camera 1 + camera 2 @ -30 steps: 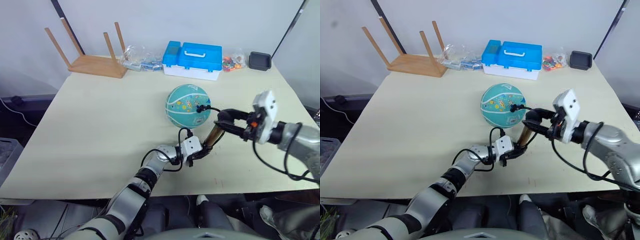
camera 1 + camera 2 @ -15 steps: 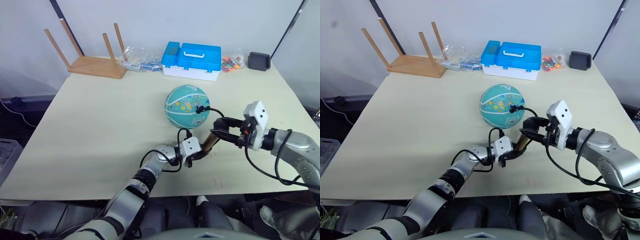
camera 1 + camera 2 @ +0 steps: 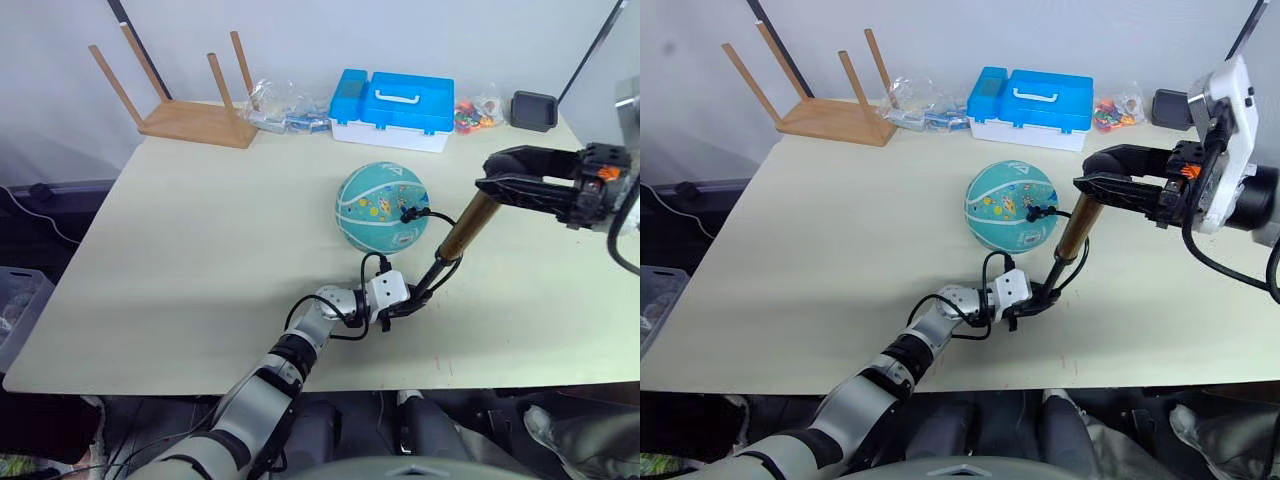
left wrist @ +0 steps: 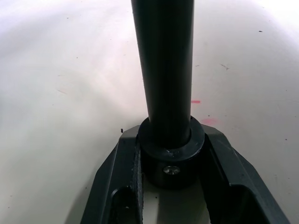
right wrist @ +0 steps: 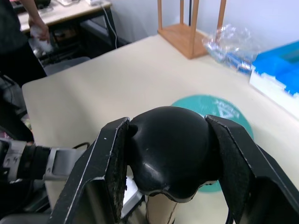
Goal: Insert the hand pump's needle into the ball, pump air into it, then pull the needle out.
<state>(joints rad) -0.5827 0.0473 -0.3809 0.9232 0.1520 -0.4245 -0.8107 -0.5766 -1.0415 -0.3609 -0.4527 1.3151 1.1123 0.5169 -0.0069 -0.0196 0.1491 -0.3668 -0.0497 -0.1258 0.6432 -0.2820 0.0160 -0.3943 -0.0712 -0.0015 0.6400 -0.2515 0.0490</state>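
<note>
the ball [image 3: 383, 207] sits on the tabletop [image 3: 200, 230], in front of the blue case [image 3: 395, 96]. the thin hose [image 3: 432, 213] runs from the pump [image 3: 462, 228] to a small black fitting on the ball's near right side, so the needle [image 3: 405, 213] looks to be already in, though the pin itself is too small to see.

the left gripper [image 3: 412, 301], just in front of the ball, has its fingers [image 4: 117, 177] clamped on the pump's black bottom cap, pinning it near the tabletop. the right gripper [image 3: 500, 187], to the right of the ball and above it, has its fingers [image 5: 110, 168] clamped on the black handle knob, with the dark rod drawn out of the gold barrel.

the step in hand is pumping, at the top of a stroke. the next move, as i judge it, is a push straight down along the barrel, base held firm so the hose does not tug the needle loose.

a white triangular logo shows on the ball; no writing can be read.
</note>
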